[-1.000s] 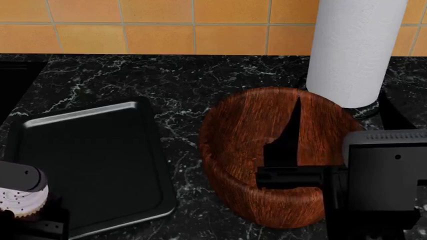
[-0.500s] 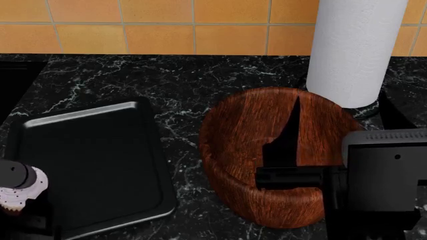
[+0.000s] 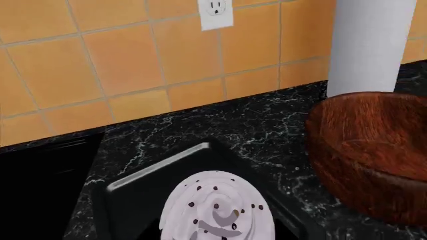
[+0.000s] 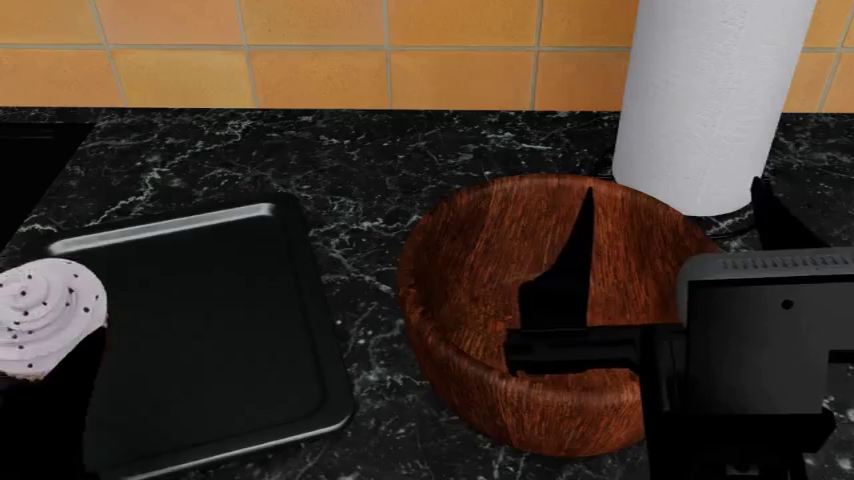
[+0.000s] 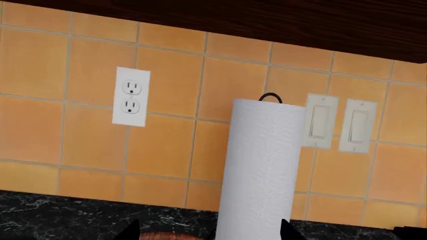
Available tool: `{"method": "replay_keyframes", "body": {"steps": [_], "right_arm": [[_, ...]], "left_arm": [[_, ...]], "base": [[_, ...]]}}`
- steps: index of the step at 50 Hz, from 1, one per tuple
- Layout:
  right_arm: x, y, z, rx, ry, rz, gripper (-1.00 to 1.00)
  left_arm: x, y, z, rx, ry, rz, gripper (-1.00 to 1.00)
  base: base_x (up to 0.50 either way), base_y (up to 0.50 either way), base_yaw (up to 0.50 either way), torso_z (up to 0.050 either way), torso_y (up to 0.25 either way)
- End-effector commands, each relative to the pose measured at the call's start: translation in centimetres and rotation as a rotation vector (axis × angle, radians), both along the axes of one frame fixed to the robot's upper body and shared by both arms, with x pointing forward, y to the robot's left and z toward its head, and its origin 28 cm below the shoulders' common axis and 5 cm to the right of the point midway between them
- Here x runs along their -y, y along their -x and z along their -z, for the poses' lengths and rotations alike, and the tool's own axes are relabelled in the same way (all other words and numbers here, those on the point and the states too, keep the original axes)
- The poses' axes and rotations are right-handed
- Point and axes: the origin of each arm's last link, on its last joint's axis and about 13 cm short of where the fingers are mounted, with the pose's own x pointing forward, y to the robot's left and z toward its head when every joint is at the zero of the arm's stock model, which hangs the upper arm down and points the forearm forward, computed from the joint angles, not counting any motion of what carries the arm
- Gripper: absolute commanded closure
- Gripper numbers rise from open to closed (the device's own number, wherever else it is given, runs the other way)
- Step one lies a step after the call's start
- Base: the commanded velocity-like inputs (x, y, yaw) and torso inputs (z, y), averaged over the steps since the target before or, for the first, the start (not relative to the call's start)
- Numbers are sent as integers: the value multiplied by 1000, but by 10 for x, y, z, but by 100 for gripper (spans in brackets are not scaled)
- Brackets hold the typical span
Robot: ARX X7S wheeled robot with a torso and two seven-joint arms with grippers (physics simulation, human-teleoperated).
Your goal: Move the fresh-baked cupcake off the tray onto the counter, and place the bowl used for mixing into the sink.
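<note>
The small cupcake with swirled white frosting and dark sprinkles [image 4: 43, 315] hangs lifted at the near left edge of the flat dark baking tray with the thin shiny rim [image 4: 187, 330], which lies empty on the black white-veined marble counter [image 4: 374, 160]. The left gripper carrying it is hidden under the frosting, so I cannot tell how its jaws stand. The right gripper [image 4: 567, 350] is held in the air above and in front of the large reddish-brown wooden bowl [image 4: 534, 300], one finger [image 4: 574, 265] only overlapping it in my head view. The risk, I think, is the cupcake tipping on release, or the bowl knocking the tall white paper towel roll [image 4: 707, 95] just behind it when lifted.
</note>
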Motion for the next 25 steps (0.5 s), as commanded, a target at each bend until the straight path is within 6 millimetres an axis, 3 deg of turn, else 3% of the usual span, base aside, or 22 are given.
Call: {"method": "replay_keyframes", "body": {"steps": [1,12,25], "right_arm": [[-1,1,-3,5,1,0,-100],[0,1,-1,0,3,-2,-100],[0,2,-1,1,2,0,-100]], "left_arm": [[15,36,-15,14,23,198,100],[33,48,-12,-62,71,368,100],[38,33,3,-117,82,367,100]], "base": [[0,0,0,0,0],[0,0,0,0,0],[0,0,0,0,0]]}}
